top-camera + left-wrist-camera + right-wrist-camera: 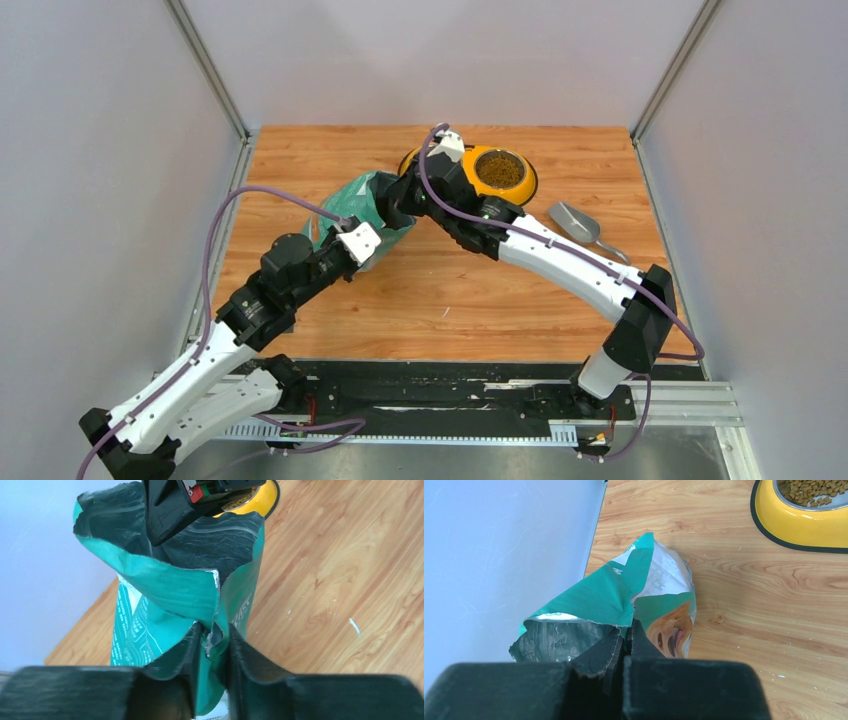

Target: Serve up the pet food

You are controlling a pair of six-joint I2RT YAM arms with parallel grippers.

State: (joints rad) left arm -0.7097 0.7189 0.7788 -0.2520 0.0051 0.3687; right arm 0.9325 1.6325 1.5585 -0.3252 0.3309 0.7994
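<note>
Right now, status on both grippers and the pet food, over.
Left gripper and right gripper each pinch the teal pouch rim. Pet food fills one bowl of the yellow feeder. Grey scoop lies unused; nothing blocking.

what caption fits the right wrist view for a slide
Right gripper pinching the teal pouch rim, kibble-filled yellow feeder behind.

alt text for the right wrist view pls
The right gripper, jaws shut, pinches the torn top edge of a teal-green pet food pouch standing on a wooden table. A yellow feeder holding kibble sits top right.
</note>
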